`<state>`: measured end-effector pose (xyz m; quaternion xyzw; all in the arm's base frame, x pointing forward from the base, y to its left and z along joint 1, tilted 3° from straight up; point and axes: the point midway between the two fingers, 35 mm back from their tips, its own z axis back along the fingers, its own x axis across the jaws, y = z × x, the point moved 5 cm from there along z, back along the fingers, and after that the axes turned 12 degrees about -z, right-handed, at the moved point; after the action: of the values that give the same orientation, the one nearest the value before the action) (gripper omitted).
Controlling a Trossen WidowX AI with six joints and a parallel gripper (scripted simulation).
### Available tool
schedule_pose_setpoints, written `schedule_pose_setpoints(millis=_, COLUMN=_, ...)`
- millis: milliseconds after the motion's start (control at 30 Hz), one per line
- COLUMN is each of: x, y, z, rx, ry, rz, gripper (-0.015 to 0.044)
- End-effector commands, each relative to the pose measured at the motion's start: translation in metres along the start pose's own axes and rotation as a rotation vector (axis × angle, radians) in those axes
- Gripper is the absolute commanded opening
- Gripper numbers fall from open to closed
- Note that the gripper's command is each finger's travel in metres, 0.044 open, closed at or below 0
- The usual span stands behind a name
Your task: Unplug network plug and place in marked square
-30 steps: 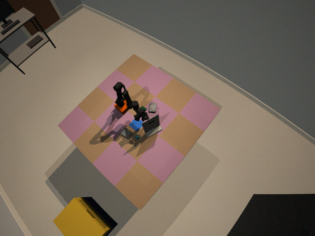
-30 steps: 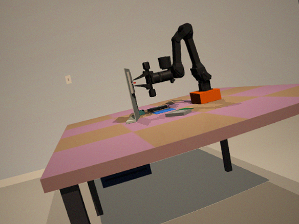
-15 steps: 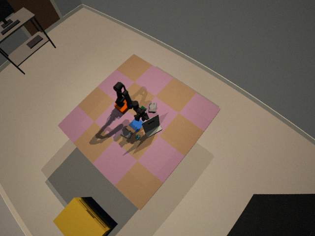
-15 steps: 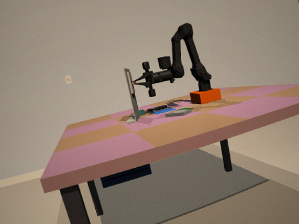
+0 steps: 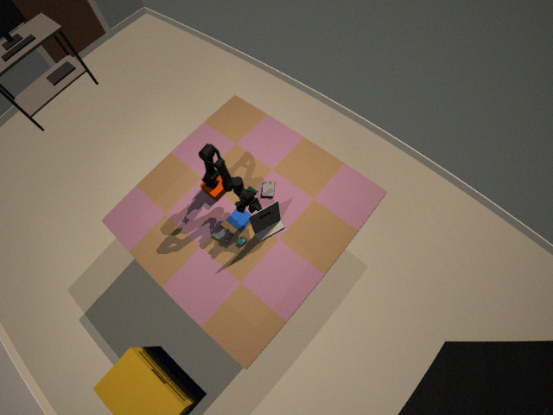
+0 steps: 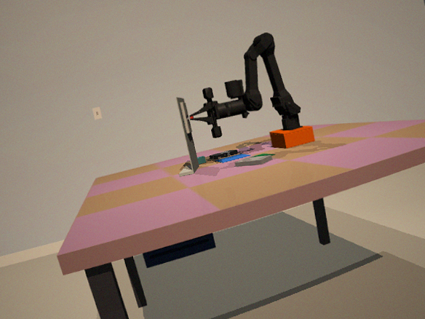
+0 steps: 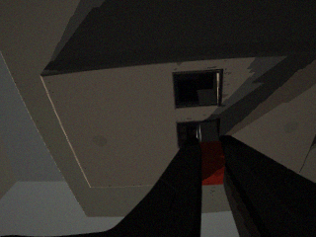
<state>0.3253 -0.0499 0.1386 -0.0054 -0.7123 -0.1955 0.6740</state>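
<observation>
The upright panel [image 5: 268, 223] [image 6: 192, 153] stands on the table, with a pale plate [image 7: 123, 109] holding dark square sockets. The red plug [image 6: 191, 117] [image 7: 212, 165] is in the socket below the open upper socket [image 7: 197, 89]. My gripper [image 5: 258, 207] [image 6: 193, 117] [image 7: 207, 146] is shut on the plug, one finger on each side, with the tips close to the plate. The tab and the plug's inner end are hard to make out in shadow. A flat blue square [image 5: 238, 219] [image 6: 232, 158] lies on the table in front of the panel.
A pale grey box [image 5: 268, 189] [image 6: 253, 161] and a partly hidden green patch [image 5: 252, 190] lie to one side of the blue square. A dark grey object [image 5: 221, 233] [image 6: 224, 154] and a small teal block [image 5: 241, 241] [image 6: 201, 159] lie on its other side.
</observation>
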Motion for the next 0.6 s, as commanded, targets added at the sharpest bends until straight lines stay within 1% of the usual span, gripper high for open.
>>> schedule_pose_setpoints(millis=0, x=0.0, y=0.001, z=0.003, rx=0.002, ry=0.0, rz=0.003, gripper=0.0)
schedule_pose_setpoints(millis=567, x=-0.001, y=0.004, z=0.014, rx=0.001, ry=0.0, rz=0.003, gripper=0.0)
